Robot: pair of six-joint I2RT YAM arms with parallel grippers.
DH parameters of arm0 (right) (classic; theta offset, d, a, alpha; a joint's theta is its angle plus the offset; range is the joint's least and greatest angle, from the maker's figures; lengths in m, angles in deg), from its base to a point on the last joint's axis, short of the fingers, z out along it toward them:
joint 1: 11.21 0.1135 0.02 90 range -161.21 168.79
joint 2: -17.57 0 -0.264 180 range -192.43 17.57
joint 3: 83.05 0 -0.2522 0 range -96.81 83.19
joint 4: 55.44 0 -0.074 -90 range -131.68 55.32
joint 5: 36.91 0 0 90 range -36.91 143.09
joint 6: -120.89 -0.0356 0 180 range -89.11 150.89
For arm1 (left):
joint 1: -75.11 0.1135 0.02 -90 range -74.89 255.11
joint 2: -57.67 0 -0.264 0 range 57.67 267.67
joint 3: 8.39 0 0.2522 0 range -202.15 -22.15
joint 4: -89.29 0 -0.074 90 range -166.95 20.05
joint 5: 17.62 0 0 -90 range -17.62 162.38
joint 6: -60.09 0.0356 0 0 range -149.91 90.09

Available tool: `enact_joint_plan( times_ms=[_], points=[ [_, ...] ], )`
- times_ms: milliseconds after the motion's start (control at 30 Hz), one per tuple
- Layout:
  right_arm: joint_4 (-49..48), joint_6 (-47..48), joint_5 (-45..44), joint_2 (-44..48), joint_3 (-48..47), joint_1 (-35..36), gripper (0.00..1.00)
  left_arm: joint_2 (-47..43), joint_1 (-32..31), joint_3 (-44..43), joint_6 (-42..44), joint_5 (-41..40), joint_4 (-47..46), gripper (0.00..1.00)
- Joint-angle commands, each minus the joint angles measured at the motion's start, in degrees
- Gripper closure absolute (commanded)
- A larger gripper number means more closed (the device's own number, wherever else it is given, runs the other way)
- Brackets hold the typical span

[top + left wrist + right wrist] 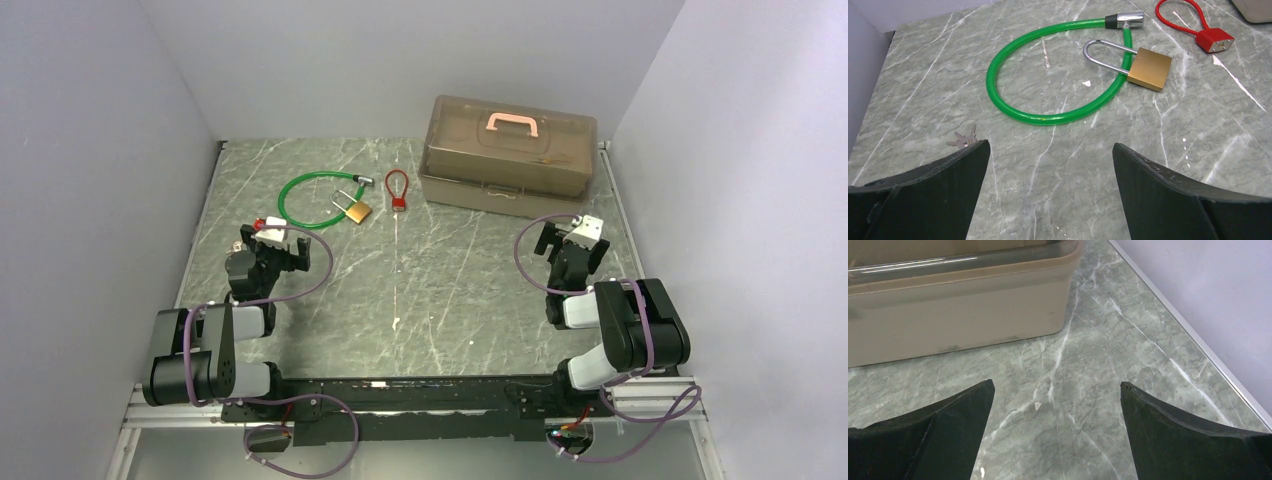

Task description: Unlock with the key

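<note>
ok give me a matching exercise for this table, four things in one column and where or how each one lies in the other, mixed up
Things:
1 keys
2 red cable lock
3 toolbox
4 green cable lock

Places or states:
a at the far edge of the table, pink handle on top
b curled in a loop, metal end
c beside the left end effector, outside the green loop
d between the brass padlock and the toolbox

Pairs: 1-c, 2-d, 3-a, 4-b
</note>
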Motion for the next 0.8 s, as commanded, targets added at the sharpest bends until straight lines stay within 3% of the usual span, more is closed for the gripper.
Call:
enact_joint_plan(
  times_ms=[0, 167, 233, 267, 333, 400, 533, 633, 767],
  points=[
    [-1.7, -0.7, 0.4, 1.0, -0.4, -0.1, 0.00, -0.3, 0.1, -0.5, -0.4, 0.1, -1.6, 0.01],
    [-1.1, 1.8, 0.1, 3.4, 0.1, 1.4, 0.00, -0.5, 0.2, -0.3, -0.6, 0.9, -2.4, 0.01],
    [2.3, 3.2, -5.0, 5.6, -1.5, 3.7, 0.00, -3.1, 1.0, -2.2, -0.5, 3.5, 2.3, 0.01],
    [9.2, 2.8, -6.9, 6.8, -4.7, 5.0, 0.00, -4.9, 1.4, -3.9, -0.3, 5.4, 8.2, 0.01],
    [27.1, -2.3, -7.4, 7.6, -13.0, 5.3, 0.00, -8.2, 1.4, -14.7, 3.4, 10.1, 29.4, 0.01],
    [35.6, -5.4, -7.0, 7.8, -18.4, 5.4, 0.00, -8.8, 1.2, -23.4, 3.8, 12.0, 44.7, 0.01],
    [35.1, -11.7, 2.8, 14.4, -18.3, 5.4, 0.00, -8.9, 1.3, -35.8, 3.0, 9.2, 64.7, 0.01],
    [41.8, -25.5, 9.6, 17.7, -21.3, 4.0, 0.00, -7.4, 1.2, -41.6, 0.5, 5.4, 70.5, 0.01],
    [41.5, -24.6, 26.2, 17.7, -24.0, 4.8, 0.00, -2.6, -1.0, -48.0, 0.1, 0.2, 74.8, 0.01]
  ],
)
